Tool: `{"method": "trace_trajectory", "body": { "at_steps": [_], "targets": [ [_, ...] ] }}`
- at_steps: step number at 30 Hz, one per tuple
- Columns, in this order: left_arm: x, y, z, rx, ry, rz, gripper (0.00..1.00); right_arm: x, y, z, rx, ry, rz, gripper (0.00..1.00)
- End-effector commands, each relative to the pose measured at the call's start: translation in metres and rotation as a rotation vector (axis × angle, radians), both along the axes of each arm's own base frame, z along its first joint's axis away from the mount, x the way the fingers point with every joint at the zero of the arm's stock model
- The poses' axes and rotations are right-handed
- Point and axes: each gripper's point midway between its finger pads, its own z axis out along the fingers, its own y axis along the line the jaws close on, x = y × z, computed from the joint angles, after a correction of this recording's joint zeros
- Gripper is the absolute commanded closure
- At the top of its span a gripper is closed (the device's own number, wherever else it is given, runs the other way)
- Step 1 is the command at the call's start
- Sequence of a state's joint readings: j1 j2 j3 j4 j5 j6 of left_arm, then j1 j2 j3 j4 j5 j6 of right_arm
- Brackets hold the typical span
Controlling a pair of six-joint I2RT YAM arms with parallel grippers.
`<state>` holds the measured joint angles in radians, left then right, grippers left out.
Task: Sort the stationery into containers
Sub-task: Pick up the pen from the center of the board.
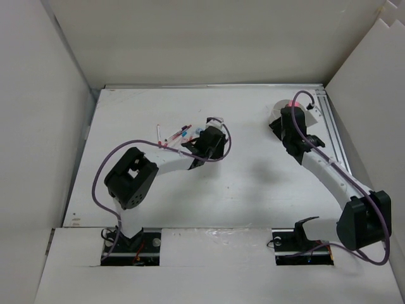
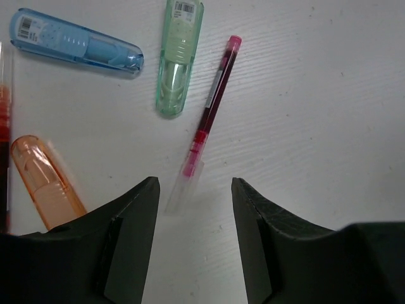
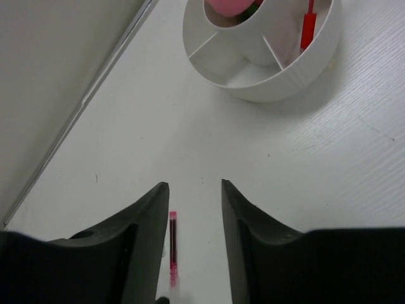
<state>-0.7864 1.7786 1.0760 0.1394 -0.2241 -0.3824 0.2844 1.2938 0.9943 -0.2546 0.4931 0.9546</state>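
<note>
From the left wrist, the left gripper (image 2: 192,185) is released, its two black fingers (image 2: 136,215) spread with nothing clamped between them. A thin pen with a pink cap, dark red barrel and clear tip (image 2: 211,107) lies slantwise on the white tabletop (image 2: 316,95). Its clear end reaches into the gap between the fingertips, nearer the finger on the left of the view. Beyond it lie a translucent green capsule-shaped case (image 2: 179,60) and a translucent blue capsule-shaped case (image 2: 76,43), each with a barcode label. A translucent orange capsule-shaped case (image 2: 43,180) rests beside the finger on the left of the view, partly behind it.

From the right wrist, the right gripper (image 3: 191,187) is likewise released, fingers apart. A thin pink pen (image 3: 172,244) lies on the tabletop well below, seen through the gap beside the finger on the left of the view. Its near end is blurred. Ahead stands the low round white plastic cup with inner dividers (image 3: 285,76). A pink rounded piece (image 3: 228,6) sits in its middle compartment and a red pen (image 3: 308,25) leans in an outer one. The other compartments in view hold nothing.

From above, the left arm (image 1: 130,180) reaches to the scattered pens and cases at the tabletop's far middle-left. The right arm (image 1: 329,174) reaches to the cup at the far right, which its wrist partly hides.
</note>
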Motion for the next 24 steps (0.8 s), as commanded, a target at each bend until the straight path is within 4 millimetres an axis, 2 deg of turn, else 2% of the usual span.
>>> {"method": "trace_trajectory", "body": {
  "at_steps": [1, 3, 4, 5, 6, 8, 9, 10, 13, 14, 17, 18, 19, 20, 24],
  "targets": [
    [0.010, -0.004, -0.001, 0.065, -0.009, -0.023, 0.54, -0.003, 0.017, 0.008, 0.027, -0.035, 0.085, 0.53],
    [0.017, -0.008, -0.009, 0.088, -0.005, -0.021, 0.51, -0.006, 0.020, 0.012, 0.042, -0.052, 0.103, 0.47],
    [0.017, -0.008, -0.015, 0.097, 0.004, -0.022, 0.51, -0.008, 0.019, 0.007, 0.031, -0.038, 0.108, 0.47],
    [0.018, -0.011, -0.015, 0.090, 0.006, -0.030, 0.51, -0.009, 0.021, 0.010, 0.040, -0.045, 0.120, 0.47],
    [0.017, -0.011, -0.024, 0.104, 0.020, -0.030, 0.51, -0.010, 0.019, 0.005, 0.044, -0.033, 0.122, 0.47],
    [0.018, -0.011, -0.026, 0.109, 0.026, -0.031, 0.51, -0.013, 0.021, 0.008, 0.054, -0.049, 0.135, 0.47],
    [0.017, -0.010, -0.033, 0.120, 0.037, -0.031, 0.51, -0.013, 0.019, 0.004, 0.058, -0.039, 0.136, 0.47],
    [0.016, -0.010, -0.039, 0.129, 0.047, -0.031, 0.51, -0.013, 0.020, 0.010, 0.062, -0.060, 0.137, 0.47],
    [0.015, -0.014, -0.043, 0.123, 0.059, -0.046, 0.53, -0.014, 0.019, 0.006, 0.061, -0.051, 0.136, 0.47],
    [0.012, -0.013, -0.046, 0.124, 0.070, -0.053, 0.58, -0.014, 0.019, 0.006, 0.061, -0.051, 0.136, 0.47],
    [0.006, -0.007, -0.056, 0.139, 0.086, -0.054, 0.80, -0.014, 0.015, 0.009, 0.062, -0.060, 0.127, 0.47],
    [0.003, -0.006, -0.059, 0.140, 0.097, -0.061, 0.91, -0.015, 0.017, 0.009, 0.066, -0.059, 0.135, 0.47],
    [-0.001, -0.005, -0.060, 0.133, 0.099, -0.068, 0.97, -0.015, 0.017, 0.009, 0.067, -0.059, 0.135, 0.47],
    [-0.001, -0.004, -0.056, 0.124, 0.090, -0.068, 1.00, -0.013, 0.017, 0.013, 0.068, -0.068, 0.136, 0.47],
    [-0.015, -0.006, -0.045, 0.082, 0.078, -0.105, 1.00, -0.017, 0.013, 0.020, 0.071, -0.082, 0.127, 0.43]
  ]
}}
